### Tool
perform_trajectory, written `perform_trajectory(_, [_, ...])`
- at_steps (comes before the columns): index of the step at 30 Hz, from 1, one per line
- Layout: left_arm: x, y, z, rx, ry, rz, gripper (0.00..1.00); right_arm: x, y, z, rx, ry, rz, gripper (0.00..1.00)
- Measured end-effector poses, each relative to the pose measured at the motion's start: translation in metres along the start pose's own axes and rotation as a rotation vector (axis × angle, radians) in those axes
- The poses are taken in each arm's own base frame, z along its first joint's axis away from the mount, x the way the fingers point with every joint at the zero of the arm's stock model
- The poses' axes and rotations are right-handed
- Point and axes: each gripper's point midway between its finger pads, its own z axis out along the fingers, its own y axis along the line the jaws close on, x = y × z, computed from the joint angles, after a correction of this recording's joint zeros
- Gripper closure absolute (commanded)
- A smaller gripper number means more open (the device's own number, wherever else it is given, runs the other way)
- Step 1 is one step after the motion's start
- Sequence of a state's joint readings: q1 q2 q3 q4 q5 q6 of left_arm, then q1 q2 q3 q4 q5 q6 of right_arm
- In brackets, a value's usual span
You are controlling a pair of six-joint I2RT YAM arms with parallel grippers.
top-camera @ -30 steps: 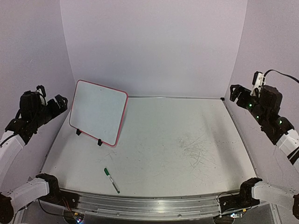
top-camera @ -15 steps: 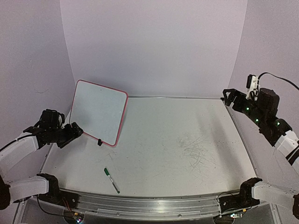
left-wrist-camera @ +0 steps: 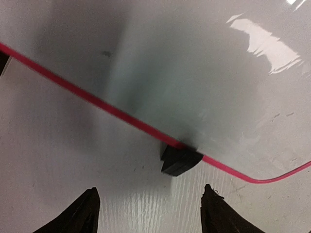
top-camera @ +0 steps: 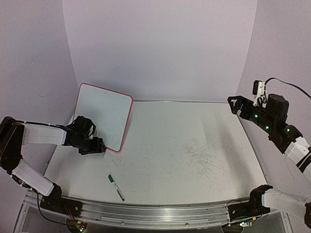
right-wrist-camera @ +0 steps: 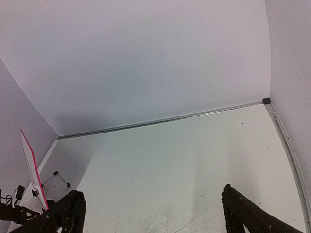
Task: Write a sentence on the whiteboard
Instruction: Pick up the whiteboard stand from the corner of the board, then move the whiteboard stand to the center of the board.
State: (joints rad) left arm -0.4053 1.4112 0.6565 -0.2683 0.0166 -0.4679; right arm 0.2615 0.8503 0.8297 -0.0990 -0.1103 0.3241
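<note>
The whiteboard (top-camera: 104,115) stands upright at the back left, white with a red-pink frame and a blank face; no sentence shows on it. My left gripper (top-camera: 98,145) is open at the board's lower edge. In the left wrist view the board's face (left-wrist-camera: 204,73) fills the top, and one black foot (left-wrist-camera: 179,160) sits just ahead of my open left gripper (left-wrist-camera: 150,206). A green-capped marker (top-camera: 115,187) lies on the table near the front. My right gripper (top-camera: 234,103) is open and empty, raised at the right. The right wrist view shows the board's edge (right-wrist-camera: 32,167) at far left.
The table (top-camera: 194,150) is white with scribble marks right of centre. A metal rail (top-camera: 146,213) runs along the front edge. Flat white walls close in the back and sides. The left arm (top-camera: 43,135) reaches in from the left.
</note>
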Motion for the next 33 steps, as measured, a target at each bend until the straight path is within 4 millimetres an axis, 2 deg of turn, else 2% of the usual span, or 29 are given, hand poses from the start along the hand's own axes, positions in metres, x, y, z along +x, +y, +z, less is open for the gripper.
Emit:
perform_trajectory(4, [-0.013,-0.012,0.015,0.037,-0.011,0.066,0.35,-0.001,0.002,-0.002,-0.012,-0.004,0.001,0.02])
perform_trajectory(8, [-0.012,-0.019,0.027,0.064,0.007,0.112,0.42,-0.004,0.004,-0.006,-0.022,-0.014,0.003,0.02])
perform_trajectory(15, [-0.008,-0.039,0.035,0.093,0.004,0.197,0.73,0.001,0.006,-0.007,-0.04,-0.002,0.02,0.02])
perform_trajectory(18, [-0.009,-0.047,0.039,0.088,-0.005,0.22,0.79,0.008,0.006,-0.005,-0.045,0.015,0.031,0.02])
perform_trajectory(26, [-0.004,-0.092,0.049,0.105,-0.017,0.263,0.91,0.04,0.002,0.007,-0.061,0.107,0.073,0.02])
perform_trajectory(30, [-0.006,-0.116,0.058,0.089,-0.027,0.248,0.93,0.061,0.001,0.021,-0.063,0.183,0.097,0.02])
perform_trajectory(33, [-0.008,-0.136,0.066,0.071,-0.049,0.238,0.93,0.079,0.008,0.03,-0.077,0.241,0.102,0.02])
